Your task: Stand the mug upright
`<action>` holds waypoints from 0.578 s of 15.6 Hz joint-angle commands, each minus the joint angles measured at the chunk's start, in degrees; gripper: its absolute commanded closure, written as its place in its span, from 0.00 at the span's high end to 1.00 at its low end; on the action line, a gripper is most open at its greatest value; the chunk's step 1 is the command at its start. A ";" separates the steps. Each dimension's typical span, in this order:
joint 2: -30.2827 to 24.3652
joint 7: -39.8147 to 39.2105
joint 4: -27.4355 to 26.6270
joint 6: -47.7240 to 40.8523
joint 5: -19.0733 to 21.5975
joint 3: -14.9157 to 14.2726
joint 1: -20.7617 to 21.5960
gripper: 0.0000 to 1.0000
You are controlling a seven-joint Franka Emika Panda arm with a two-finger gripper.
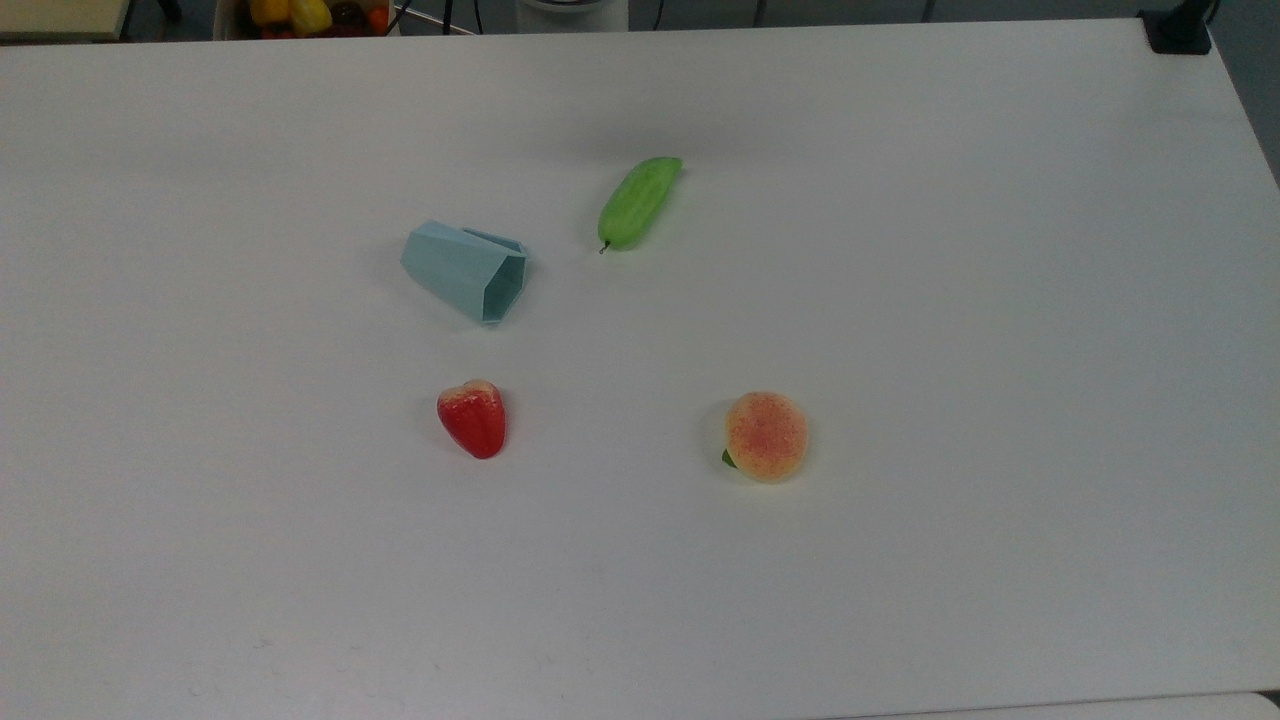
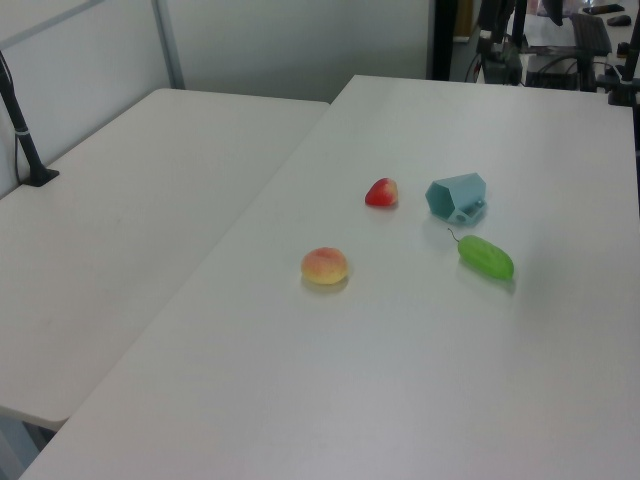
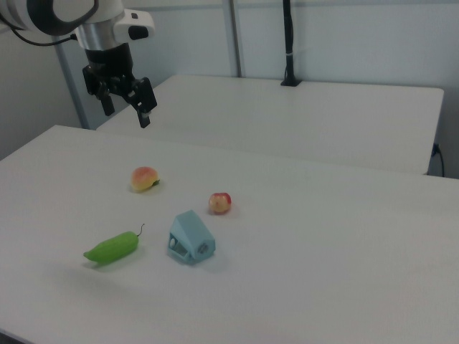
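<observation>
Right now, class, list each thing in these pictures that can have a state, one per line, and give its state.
mug: lying on its side on the table, mouth facing the top view's lower right.
gripper: open, raised above the table, holding nothing.
green toy vegetable: lying flat.
red toy fruit: resting on the table.
peach-coloured toy fruit: resting on the table.

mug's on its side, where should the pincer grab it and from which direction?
Probably the rim wall of the mug, approached from above. It lies on its side, hexagonal mouth open toward the top view's lower right, so one finger can enter it. The handle lies against the table on the far side. The open pincer hangs high above the table.
</observation>
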 commanded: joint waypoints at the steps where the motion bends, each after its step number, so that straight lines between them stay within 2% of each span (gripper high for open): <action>1: -0.27 -1.16 0.09 0.56 0.96 -1.77 1.30 1.00; 6: 0.25 -1.25 0.00 0.56 -0.44 -1.60 2.61 1.00; 9: 1.31 0.50 0.00 0.66 -3.86 -1.07 4.46 1.00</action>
